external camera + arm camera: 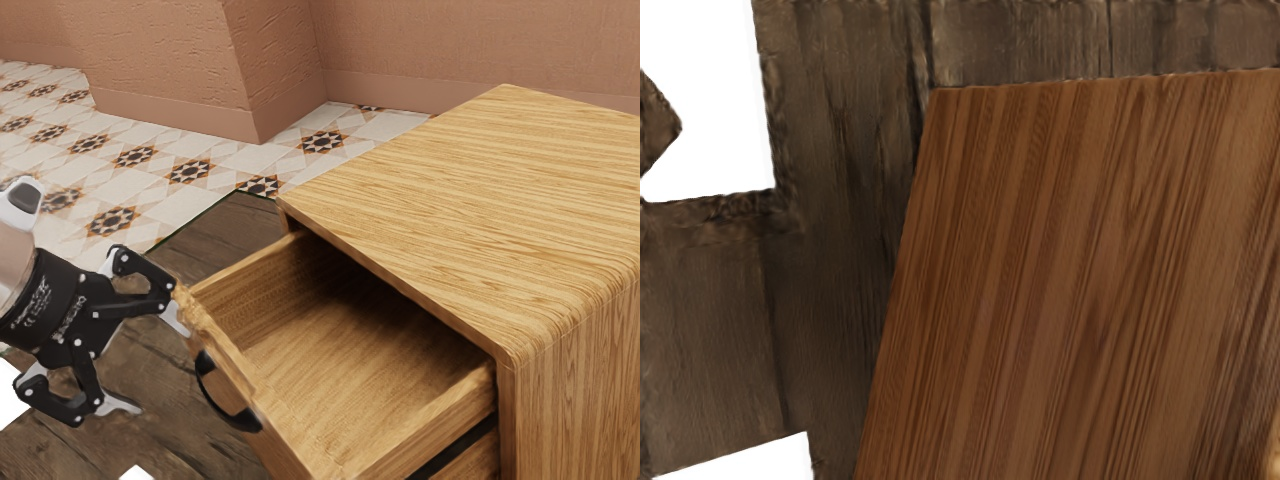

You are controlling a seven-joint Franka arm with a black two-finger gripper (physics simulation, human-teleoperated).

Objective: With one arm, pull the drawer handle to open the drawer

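A light wooden cabinet (480, 210) stands at the exterior view's right, and its top drawer (340, 370) is pulled well out, with nothing inside. A black curved handle (222, 402) sits on the drawer's front panel (1080, 280). My black gripper (155, 362) hangs just off the front panel, toward the exterior view's left of the handle. It is open, with fingers spread wide. The upper fingertip (176, 318) lies close to the panel's top corner, and the lower one (128, 406) is apart from the handle. Nothing is held.
A second drawer front (470, 460) shows below the open one. Dark wooden planks (830, 250) lie under my hand. Patterned tiles (150, 160) spread behind, up to a brown wall (200, 60).
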